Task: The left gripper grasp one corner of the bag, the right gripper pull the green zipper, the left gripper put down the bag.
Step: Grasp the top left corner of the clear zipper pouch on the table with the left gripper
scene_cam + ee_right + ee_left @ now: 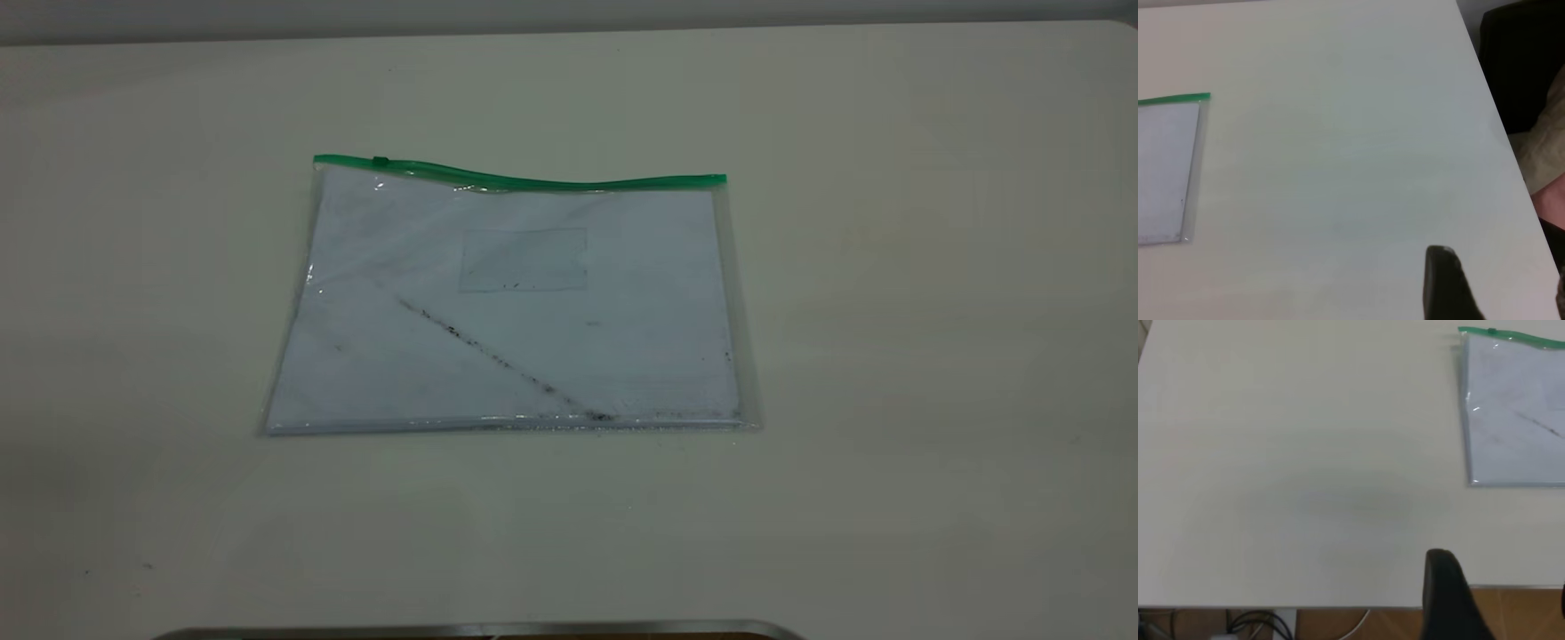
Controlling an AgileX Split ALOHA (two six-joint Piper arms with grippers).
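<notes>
- The bag [511,302] lies flat on the pale table [889,356], a clear, glossy plastic pouch of rectangular shape, touched by neither arm.
- Inside it sits a stack of white paper sheets [622,356], filling almost the whole pouch; a smaller clear rectangular pocket [523,260] shows on its face.
- A dark, gritty diagonal smudge line [498,360] crosses the plastic toward the near edge.
- The green zipper [520,180] is a narrow bright strip along the far long edge, slightly wavy, with its tiny slider tab [380,162] close to the left-arm end.
- The corner [1463,333], clear plastic tipped with green, lies well apart from the left gripper [1451,597], which hangs over the table's near edge on the bag's left-arm side; only one blunt matte black finger shows, but this pincer is open.
- The right gripper [1446,285] hangs over bare table, well apart from the bag's other green-tipped end [1201,98]; again one black finger only, but it is partly open.
</notes>
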